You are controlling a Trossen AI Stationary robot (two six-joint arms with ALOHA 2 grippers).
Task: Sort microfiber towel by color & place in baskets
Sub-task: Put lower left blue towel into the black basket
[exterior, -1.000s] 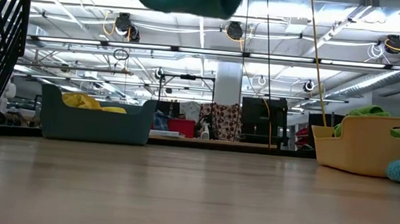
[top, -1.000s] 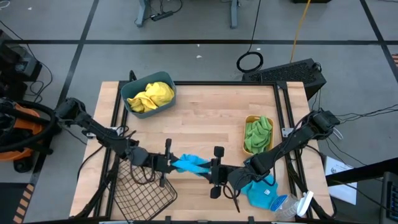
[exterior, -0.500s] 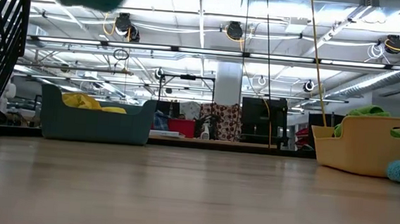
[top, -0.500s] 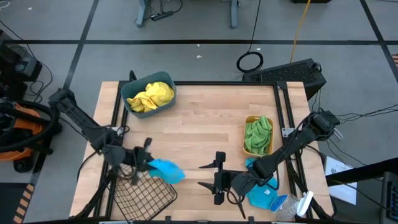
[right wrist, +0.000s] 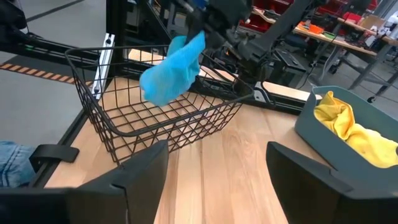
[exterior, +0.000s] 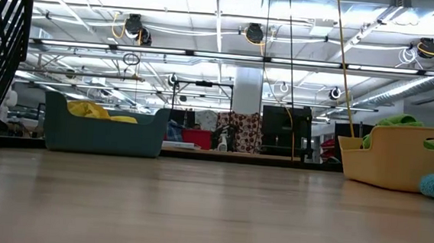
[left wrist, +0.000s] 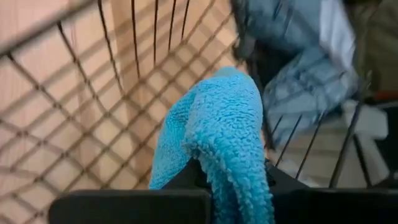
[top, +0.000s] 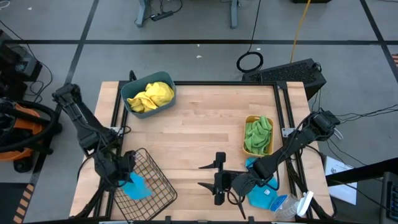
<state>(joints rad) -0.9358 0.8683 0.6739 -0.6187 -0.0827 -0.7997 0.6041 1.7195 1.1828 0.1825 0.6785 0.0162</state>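
Blue towel hangs clamped in the left tool above the wire basket. We lower it inside the rim before releasing. Right tool waits with fingers apart over the bench, near the second blue towel.

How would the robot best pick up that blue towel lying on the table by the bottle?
Probably from straight above, pinching a raised fold near the middle of the blue towel. It lies crumpled and soft, so no edge stands out. The open right gripper is nearest; the clear bottle crowds one side.
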